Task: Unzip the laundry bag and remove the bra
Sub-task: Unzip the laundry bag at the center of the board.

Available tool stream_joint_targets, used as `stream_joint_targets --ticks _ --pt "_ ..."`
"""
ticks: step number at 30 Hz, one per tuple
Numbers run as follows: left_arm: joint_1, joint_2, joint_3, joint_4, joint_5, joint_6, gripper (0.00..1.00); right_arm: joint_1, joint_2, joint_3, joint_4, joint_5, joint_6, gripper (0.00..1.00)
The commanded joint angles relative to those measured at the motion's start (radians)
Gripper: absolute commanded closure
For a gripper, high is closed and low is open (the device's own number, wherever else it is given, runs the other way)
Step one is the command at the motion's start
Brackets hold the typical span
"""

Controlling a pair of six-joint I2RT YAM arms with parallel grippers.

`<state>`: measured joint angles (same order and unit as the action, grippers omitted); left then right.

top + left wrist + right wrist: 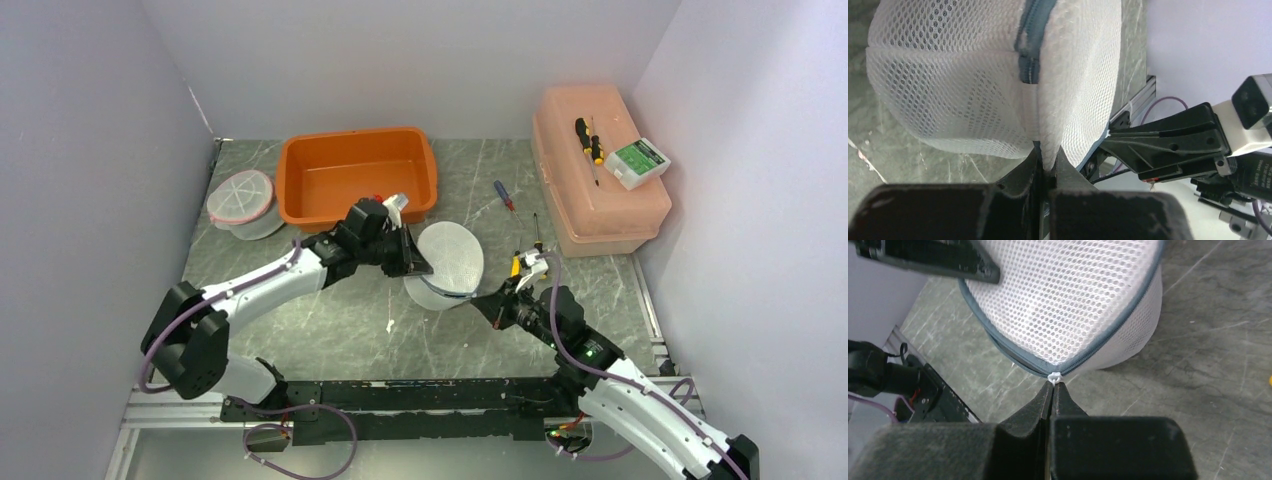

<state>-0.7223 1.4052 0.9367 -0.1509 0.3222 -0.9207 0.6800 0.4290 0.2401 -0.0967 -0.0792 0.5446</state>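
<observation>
Centrally, the round white mesh laundry bag sits tilted, open grey marbled tabletop at its 7 o'clock, an orange plastic tub at 11. The left gripper, reaching from 9 o'clock, clenches the bag's mesh rim; the right gripper, from 4, pinches its small white zipper pull; contents are indiscernible.

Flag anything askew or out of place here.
The bag sits tilted rather than flat, its mesh pinched by the left gripper, while the right gripper is shut on the zipper pull. A blue screwdriver lies loose on the table.
</observation>
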Motion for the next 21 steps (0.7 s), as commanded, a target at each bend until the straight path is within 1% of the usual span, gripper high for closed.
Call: stream_joint_targets --ticks 1,3,5,7,8,9,11,12,13,15,16,19,21 --pt "0.047 0.067 0.122 -0.085 0.123 0.202 0.94 0.024 0.013 -0.006 0.074 -0.079 -0.028 1.0" --pt "0.055 0.083 0.122 -0.066 0.121 0.216 0.9 0.036 0.024 -0.011 0.086 -0.072 -0.026 1.0" --pt "0.068 0.109 0.095 0.002 0.154 0.212 0.86 0.045 0.043 -0.019 0.093 -0.07 -0.021 1.0" --pt "0.083 0.146 0.082 0.035 0.182 0.198 0.84 0.049 0.065 -0.025 0.131 -0.07 -0.012 1.0" --pt "0.09 0.16 0.078 0.038 0.187 0.185 0.82 0.05 0.077 -0.029 0.143 -0.071 -0.005 1.0" --pt "0.094 0.163 0.067 0.042 0.174 0.164 0.77 0.051 0.088 -0.031 0.151 -0.071 0.004 1.0" --pt "0.097 0.127 0.026 0.066 0.123 0.119 0.57 0.052 0.102 -0.034 0.166 -0.07 0.014 1.0" --pt "0.096 0.097 0.007 0.066 0.091 0.096 0.43 0.052 0.106 -0.035 0.171 -0.069 0.017 1.0" --pt "0.096 0.068 -0.011 0.06 0.064 0.077 0.32 0.052 0.106 -0.035 0.173 -0.066 0.02 1.0" --pt "0.097 0.01 -0.035 0.029 0.022 0.041 0.13 0.054 0.105 -0.035 0.172 -0.055 0.02 1.0" --pt "0.097 -0.02 -0.054 0.012 0.003 0.017 0.06 0.053 0.105 -0.033 0.169 -0.046 0.018 1.0" --pt "0.088 -0.119 -0.129 0.0 -0.037 -0.082 0.05 0.053 0.112 -0.026 0.163 -0.028 0.015 1.0" --pt "0.05 -0.185 -0.187 0.025 -0.092 -0.169 0.05 0.054 0.125 -0.024 0.168 -0.022 0.014 1.0"
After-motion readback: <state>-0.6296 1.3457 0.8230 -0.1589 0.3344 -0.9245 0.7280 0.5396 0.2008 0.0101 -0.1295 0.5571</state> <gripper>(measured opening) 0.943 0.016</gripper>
